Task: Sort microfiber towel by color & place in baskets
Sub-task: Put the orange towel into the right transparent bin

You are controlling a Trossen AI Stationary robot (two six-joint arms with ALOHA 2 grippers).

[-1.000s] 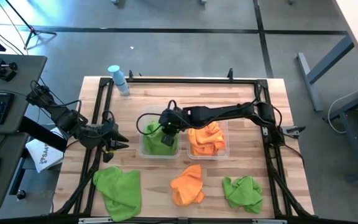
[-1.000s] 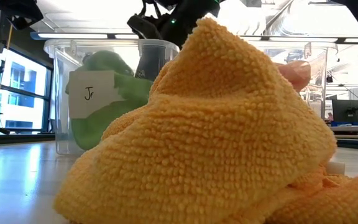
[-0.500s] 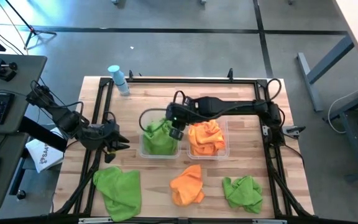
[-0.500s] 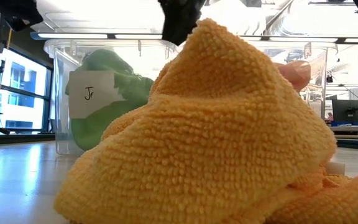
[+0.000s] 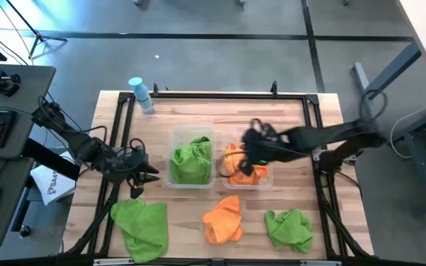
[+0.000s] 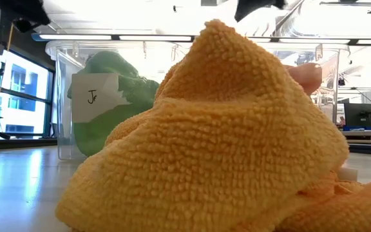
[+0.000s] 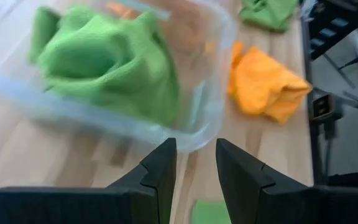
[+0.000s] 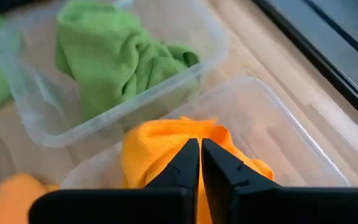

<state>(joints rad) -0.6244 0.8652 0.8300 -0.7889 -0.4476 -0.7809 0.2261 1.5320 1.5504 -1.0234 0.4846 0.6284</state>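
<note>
Orange and green towels lie loose at the table's near edge. The right gripper (image 5: 251, 151), fingers closed and empty, hangs over the orange bin (image 5: 266, 177); the loose orange towel (image 5: 222, 218) lies in front of the bins. The left gripper (image 5: 143, 177), slightly open, is nearer the big green towel (image 5: 140, 225).

Cloth, clear plastic and wood
The towels (image 6: 218, 135) are matt looped cloth with a rough nap; the baskets (image 8: 36, 118) are smooth, clear, glossy plastic; the table (image 5: 287, 122) is pale wood planks with black metal frame.
</note>
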